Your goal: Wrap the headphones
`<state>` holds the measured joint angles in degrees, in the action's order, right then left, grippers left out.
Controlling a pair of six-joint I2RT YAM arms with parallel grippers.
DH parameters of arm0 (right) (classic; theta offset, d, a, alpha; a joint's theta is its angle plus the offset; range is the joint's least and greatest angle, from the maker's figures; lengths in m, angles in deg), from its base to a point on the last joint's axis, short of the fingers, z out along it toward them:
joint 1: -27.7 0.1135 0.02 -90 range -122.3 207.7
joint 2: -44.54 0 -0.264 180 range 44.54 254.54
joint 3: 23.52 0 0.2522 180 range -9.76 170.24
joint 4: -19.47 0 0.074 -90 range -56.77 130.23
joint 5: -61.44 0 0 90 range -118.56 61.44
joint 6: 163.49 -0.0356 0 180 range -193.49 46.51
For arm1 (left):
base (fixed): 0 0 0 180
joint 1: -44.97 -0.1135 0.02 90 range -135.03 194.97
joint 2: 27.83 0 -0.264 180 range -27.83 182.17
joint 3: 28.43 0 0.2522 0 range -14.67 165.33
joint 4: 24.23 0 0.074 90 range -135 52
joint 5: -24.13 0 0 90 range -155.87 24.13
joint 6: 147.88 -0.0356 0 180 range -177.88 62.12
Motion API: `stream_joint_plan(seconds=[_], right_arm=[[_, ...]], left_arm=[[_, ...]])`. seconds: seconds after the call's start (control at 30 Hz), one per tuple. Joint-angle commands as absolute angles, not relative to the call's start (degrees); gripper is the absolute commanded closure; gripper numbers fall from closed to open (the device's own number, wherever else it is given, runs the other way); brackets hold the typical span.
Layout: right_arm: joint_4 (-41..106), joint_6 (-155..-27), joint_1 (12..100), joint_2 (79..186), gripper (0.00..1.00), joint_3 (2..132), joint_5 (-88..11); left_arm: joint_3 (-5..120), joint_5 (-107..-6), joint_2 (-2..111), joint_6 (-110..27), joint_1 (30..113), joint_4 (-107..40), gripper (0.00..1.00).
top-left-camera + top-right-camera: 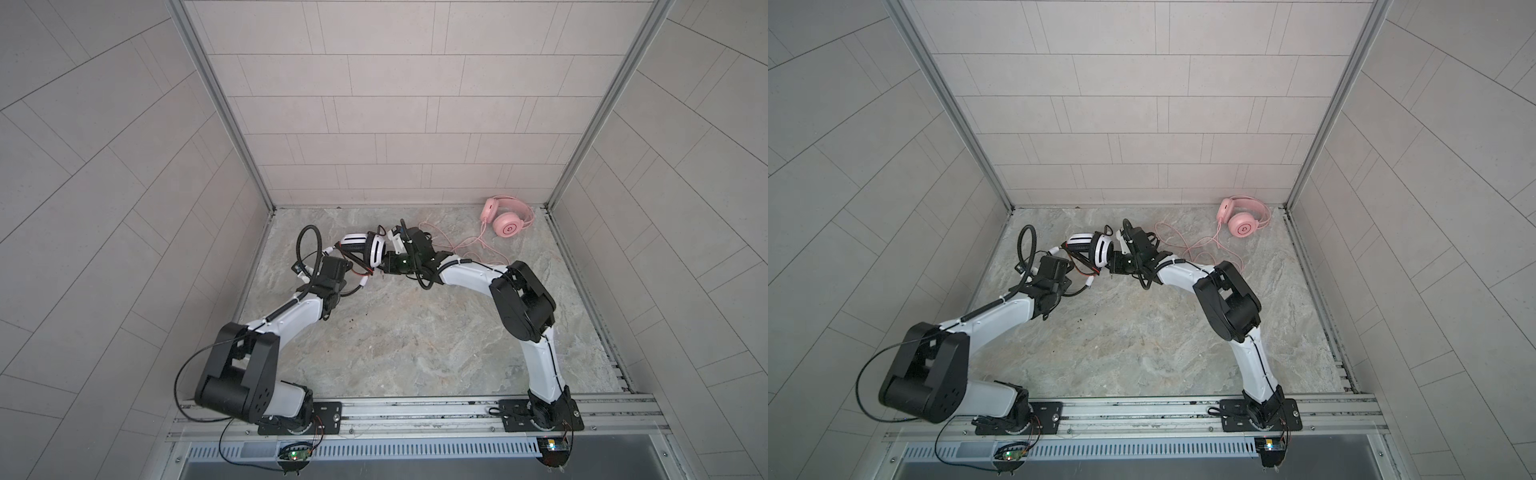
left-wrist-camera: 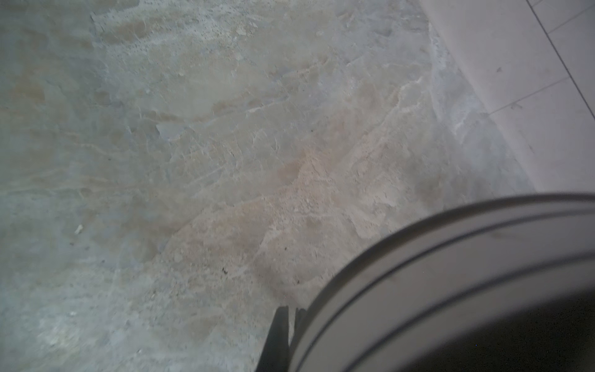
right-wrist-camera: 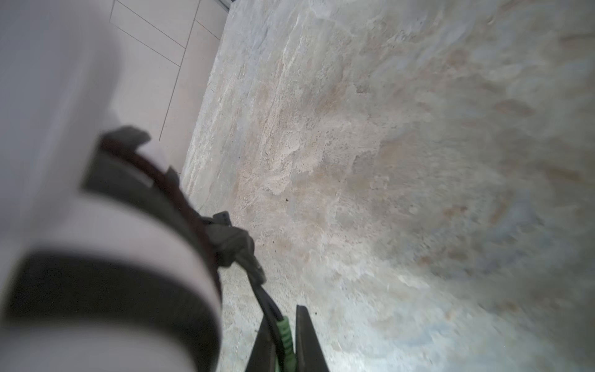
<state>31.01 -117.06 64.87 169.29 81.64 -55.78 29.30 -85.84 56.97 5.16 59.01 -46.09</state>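
While just beside clenched left gripper point(image 2: 291, 310), white headphones point(image 2: 450, 273); cord point(image 3: 261, 290) tight in right gripper point(image 3: 283, 322).

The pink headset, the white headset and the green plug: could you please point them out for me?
pink headset point(image 1: 510, 227), in a top view, on the upward-facing round earcup.
white headset point(image 1: 377, 249), in a top view, on its white earcup.
green plug point(image 3: 285, 335), right wrist view, on its ribbed green sleeve.

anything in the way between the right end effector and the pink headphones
Only the pink headphones' own pink cord, looped on the table between them. The right end effector is itself shut on the white headphones' black cord.
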Motion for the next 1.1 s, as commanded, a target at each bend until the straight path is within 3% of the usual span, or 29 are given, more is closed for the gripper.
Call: stream_joint_plan(seconds=[0.0, 0.07, 0.2, 0.4, 0.47, 0.5, 0.57, 0.63, 0.67, 0.7, 0.73, 0.87, 1.07], right_arm=[[37.7, -116.2, 66.3, 174.1, 0.97, 91.5, -58.7], [42.0, -115.9, 66.4, 179.6, 0.97, 99.4, -59.0], [47.3, -116.3, 66.9, 188.1, 0.97, 111.9, -58.5], [48.9, -116.6, 68.0, 192.0, 0.95, 116.3, -57.1], [49.4, -116.4, 68.0, 191.7, 0.91, 115.7, -56.8], [49.4, -115.9, 68.0, 190.8, 0.82, 114.5, -55.9], [48.9, -114.6, 68.1, 188.2, 0.65, 111.2, -53.9], [48.8, -113.1, 68.0, 185.4, 0.55, 107.8, -52.3], [48.9, -112.4, 67.8, 183.8, 0.51, 106.0, -51.6], [48.9, -111.7, 67.7, 182.0, 0.48, 103.9, -50.8], [48.9, -111.3, 67.6, 180.5, 0.46, 101.8, -50.1], [48.7, -108.6, 67.2, 173.4, 0.44, 92.9, -47.6], [47.8, -104.9, 65.7, 162.2, 0.44, 81.7, -46.3]], left_arm=[[34.1, -84.9, 61.9, 3.5, 56.2, -48.8, 1.0], [36.4, -83.2, 65.2, 3.4, 53.6, -50.9, 0.99], [41.4, -77.5, 72.3, 1.3, 49.5, -55.7, 0.88], [42.6, -74.6, 77.2, -0.1, 47.6, -55.8, 0.8], [42.3, -73.5, 76.7, -1.9, 47.4, -54.7, 0.63], [42.7, -72.3, 76.5, -2.8, 47.1, -55.2, 0.58], [43.3, -71.7, 75.9, -3.6, 46.8, -57.0, 0.54], [44.1, -73.3, 74.8, -3.6, 46.6, -60.7, 0.47], [44.4, -74.7, 74.1, -3.7, 46.6, -63.1, 0.31], [44.6, -76.8, 73.0, -3.5, 46.6, -65.3, 0.04], [44.6, -78.3, 72.1, -3.4, 46.6, -67.2, 0.0], [45.5, -81.9, 68.2, -5.8, 46.5, -72.7, 0.0], [44.3, -77.9, 57.4, -11.4, 46.5, -72.5, 0.0]])
